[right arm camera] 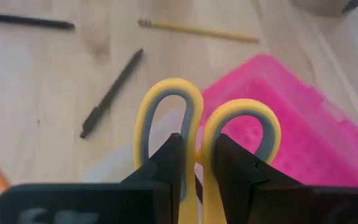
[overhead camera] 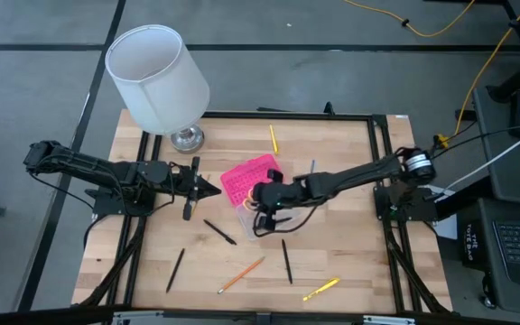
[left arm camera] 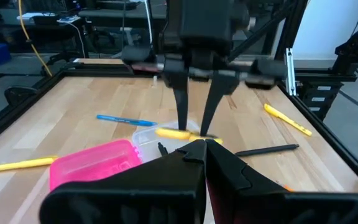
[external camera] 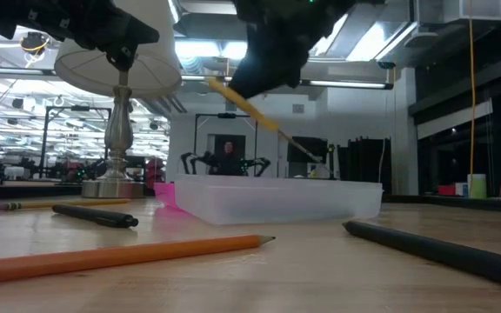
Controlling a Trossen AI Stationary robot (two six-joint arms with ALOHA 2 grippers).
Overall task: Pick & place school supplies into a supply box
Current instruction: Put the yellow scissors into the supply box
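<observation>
White lampshade (overhead camera: 158, 77) on silver lamp base (overhead camera: 186, 138), wooden table (overhead camera: 350, 262), yellow cable (overhead camera: 477, 68)

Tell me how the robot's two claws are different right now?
The right gripper is shut on the scissors with yellow handles, while the left gripper is shut and holds nothing. The right gripper hangs above the clear supply box with its pink lid; the left gripper waits off to the side, beside the lamp. Both are dark, two-fingered claws.

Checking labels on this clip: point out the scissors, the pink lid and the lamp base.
scissors (right arm camera: 166, 102): right wrist view, on the yellow handle loop.
pink lid (overhead camera: 244, 176): high view, middle of the ribbed panel.
lamp base (external camera: 113, 186): low view, on the silver foot.
</observation>
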